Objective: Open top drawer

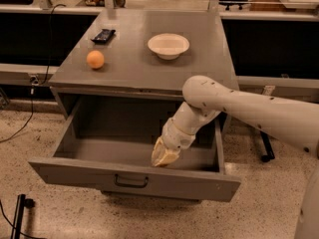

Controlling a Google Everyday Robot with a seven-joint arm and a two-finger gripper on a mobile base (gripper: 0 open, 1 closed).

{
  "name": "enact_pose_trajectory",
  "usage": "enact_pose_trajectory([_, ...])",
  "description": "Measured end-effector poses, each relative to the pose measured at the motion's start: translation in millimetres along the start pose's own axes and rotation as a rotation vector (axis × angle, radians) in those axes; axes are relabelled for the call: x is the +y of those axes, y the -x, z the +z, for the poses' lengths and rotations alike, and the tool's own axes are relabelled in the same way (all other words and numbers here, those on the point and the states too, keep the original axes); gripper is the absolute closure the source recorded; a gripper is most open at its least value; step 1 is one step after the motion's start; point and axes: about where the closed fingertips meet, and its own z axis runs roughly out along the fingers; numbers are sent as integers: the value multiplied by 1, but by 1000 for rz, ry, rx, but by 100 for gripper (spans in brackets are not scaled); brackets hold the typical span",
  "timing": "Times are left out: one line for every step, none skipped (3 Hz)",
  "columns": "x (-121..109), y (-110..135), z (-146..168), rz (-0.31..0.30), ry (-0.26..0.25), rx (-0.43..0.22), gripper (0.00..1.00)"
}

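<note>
Item inspected: top drawer (75,173). It is a grey metal drawer standing well out of the cabinet, directly under and around my claw (164,156). The front panel is plain grey and runs just in front of my claw, nearer the camera. A small dark handle (131,181) sits at the panel's centre, a little left of my claw and lower. The box is deep, with grey side walls and a grey floor. The part of the interior in view holds only my claw.

Claw: it hangs inside the drawer, near the front panel and right of centre. It is a pale tan against the grey. It is shut; I cannot tell whether it touches the drawer floor. My white arm (249,108) comes in from the right, bends above the right side wall and drops into the box.

Worktop (134,71): a grey surface behind and above my claw. An orange (95,59) lies up and to the left of my claw. A white bowl (168,45) stands almost straight beyond my claw. A small dark object (103,35) lies past the orange, near the far left edge; I cannot identify it.
</note>
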Motion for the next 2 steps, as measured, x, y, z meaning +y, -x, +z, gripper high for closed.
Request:
enact_pose_trajectory([22, 9, 6, -25, 58, -22, 100])
enact_pose_trajectory([36, 18, 6, -59, 62, -2, 100])
